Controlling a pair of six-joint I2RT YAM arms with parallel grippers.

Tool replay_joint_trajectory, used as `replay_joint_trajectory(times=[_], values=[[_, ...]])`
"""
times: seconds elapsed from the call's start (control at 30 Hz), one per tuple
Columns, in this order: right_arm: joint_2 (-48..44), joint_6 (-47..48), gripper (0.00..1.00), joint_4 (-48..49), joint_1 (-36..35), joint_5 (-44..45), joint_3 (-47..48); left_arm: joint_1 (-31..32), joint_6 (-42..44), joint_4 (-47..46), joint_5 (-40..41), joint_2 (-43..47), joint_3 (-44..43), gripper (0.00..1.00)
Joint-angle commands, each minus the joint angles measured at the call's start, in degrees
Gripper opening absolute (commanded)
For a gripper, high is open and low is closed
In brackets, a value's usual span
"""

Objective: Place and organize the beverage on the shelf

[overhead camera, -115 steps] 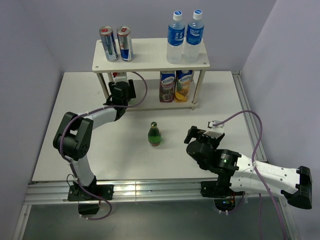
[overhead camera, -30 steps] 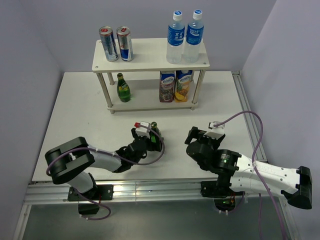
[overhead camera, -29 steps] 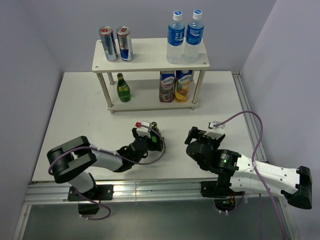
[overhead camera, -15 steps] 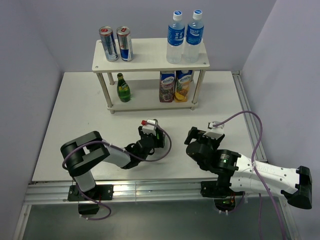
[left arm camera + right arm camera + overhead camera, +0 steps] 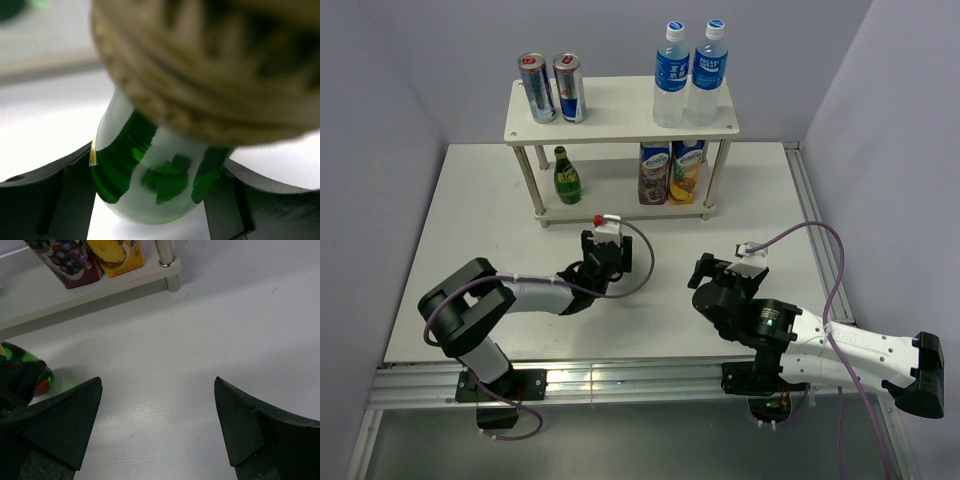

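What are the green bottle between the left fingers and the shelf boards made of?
Small translucent green bottle: probably glass, glossy finish, with sharp reflections and see-through colour. Pale two-tier shelf boards: possibly laminated wood, matte. They are flat thin slabs, but the grain is not resolvable here.

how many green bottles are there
2: one green bottle stands at the left end of the lower board of the shelf; the other is held in the left gripper. Others may be hidden.

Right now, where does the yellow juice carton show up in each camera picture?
Top view: yellow juice carton on the shelf's lower board, right end.
Right wrist view: top edge, left of centre.
Left wrist view: not in it; only a green bottle between the fingers.
Shared landmark: the white shelf leg just right of the carton.
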State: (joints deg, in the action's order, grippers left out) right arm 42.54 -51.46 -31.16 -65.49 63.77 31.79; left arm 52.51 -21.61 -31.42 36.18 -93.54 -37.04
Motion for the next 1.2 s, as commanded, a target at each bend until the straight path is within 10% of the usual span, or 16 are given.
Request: replay_joint_trajectory(times=[0.0,1.17], values=[[-0.71,-0.04,1.00,1.27,-0.34,1.10,-0.41,-4.25,3.93,-6.55,-1.19,5.12,-6.37,0.00],[1.66,1.01,1.00,2.77,-0.42,1.36,-0.41,-21.13,6.14,-7.87,-10.08,-13.60,-27.56,0.00]])
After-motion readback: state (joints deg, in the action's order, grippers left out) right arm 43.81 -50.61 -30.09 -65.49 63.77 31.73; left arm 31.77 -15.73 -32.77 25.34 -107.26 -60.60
